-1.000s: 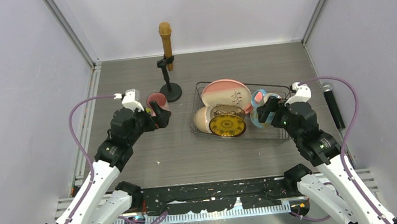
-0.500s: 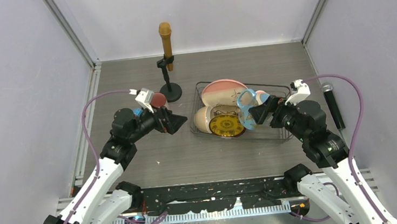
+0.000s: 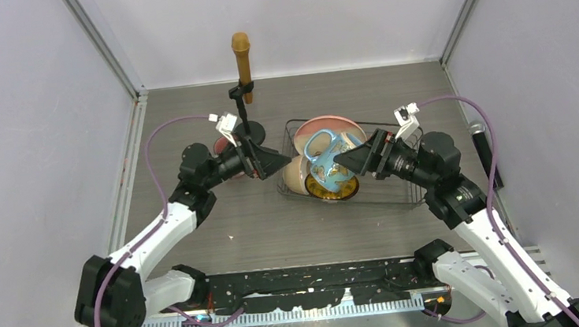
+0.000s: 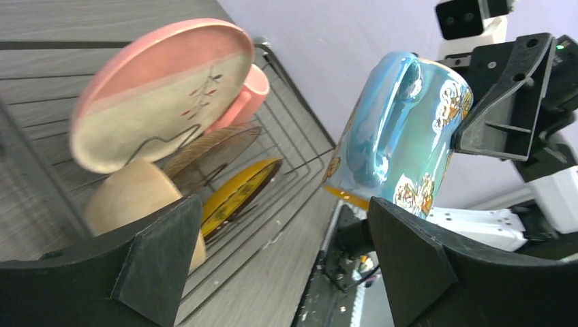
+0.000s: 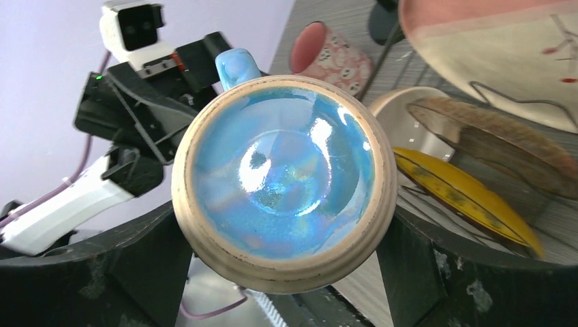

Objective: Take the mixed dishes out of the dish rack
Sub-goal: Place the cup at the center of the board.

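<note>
The black wire dish rack (image 3: pixel 400 199) holds a large pink-and-cream plate (image 3: pixel 344 126), a yellow patterned plate (image 3: pixel 334 186), a cream bowl (image 3: pixel 295 175), a brownish bowl (image 4: pixel 204 146) and a pink mug (image 4: pixel 249 92). My right gripper (image 3: pixel 345 161) is shut on a blue flowered mug (image 3: pixel 323 154) and holds it in the air above the rack's left half, its mouth toward the right wrist camera (image 5: pixel 283 180). My left gripper (image 3: pixel 278 163) is open and empty, pointing right, its fingertips just short of that mug (image 4: pixel 399 136). Another pink mug (image 5: pixel 330 58) stands on the table behind the left arm.
A black round-based stand (image 3: pixel 249 131) with an orange microphone (image 3: pixel 241 53) rises just behind the left gripper. A black microphone (image 3: pixel 484 146) lies along the right wall. Grey walls close in the table on three sides.
The right arm has carried the blue mug leftward over the rack. The left gripper has drawn away from the pink mug on the table and swung right toward the blue mug.
</note>
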Action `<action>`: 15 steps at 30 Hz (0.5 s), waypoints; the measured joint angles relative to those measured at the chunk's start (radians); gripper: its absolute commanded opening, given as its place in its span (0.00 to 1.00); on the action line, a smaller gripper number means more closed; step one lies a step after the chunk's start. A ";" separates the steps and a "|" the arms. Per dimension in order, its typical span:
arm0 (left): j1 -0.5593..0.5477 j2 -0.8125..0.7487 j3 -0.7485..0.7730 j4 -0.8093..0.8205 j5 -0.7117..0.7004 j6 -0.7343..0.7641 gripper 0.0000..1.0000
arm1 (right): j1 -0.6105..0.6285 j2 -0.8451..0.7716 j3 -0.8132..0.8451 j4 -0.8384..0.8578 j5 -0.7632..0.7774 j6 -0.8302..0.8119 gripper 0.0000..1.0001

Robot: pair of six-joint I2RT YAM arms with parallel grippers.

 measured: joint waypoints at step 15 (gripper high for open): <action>-0.217 0.100 0.038 0.209 -0.236 -0.132 0.80 | 0.000 0.051 -0.116 0.272 -0.062 0.164 0.07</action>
